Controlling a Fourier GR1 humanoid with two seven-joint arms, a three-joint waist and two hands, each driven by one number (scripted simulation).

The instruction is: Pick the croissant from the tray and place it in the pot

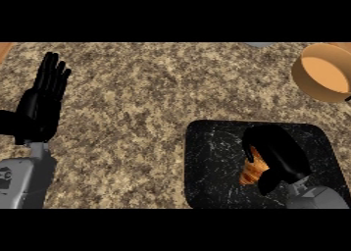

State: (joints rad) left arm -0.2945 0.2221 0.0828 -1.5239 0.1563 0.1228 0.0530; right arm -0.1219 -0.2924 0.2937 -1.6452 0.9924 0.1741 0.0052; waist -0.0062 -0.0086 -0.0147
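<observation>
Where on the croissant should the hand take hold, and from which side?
Probably across the croissant's middle, from above: it lies flat on the black tray, so only top and flanks are free. The right hand already covers it, fingers curled over, leaving just the orange left edge visible.

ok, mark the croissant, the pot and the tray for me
croissant point(254, 172), head view, orange edge showing left of the right hand
pot point(309, 81), head view, outer left wall
tray point(214, 162), head view, bare dark surface left of the croissant
</observation>
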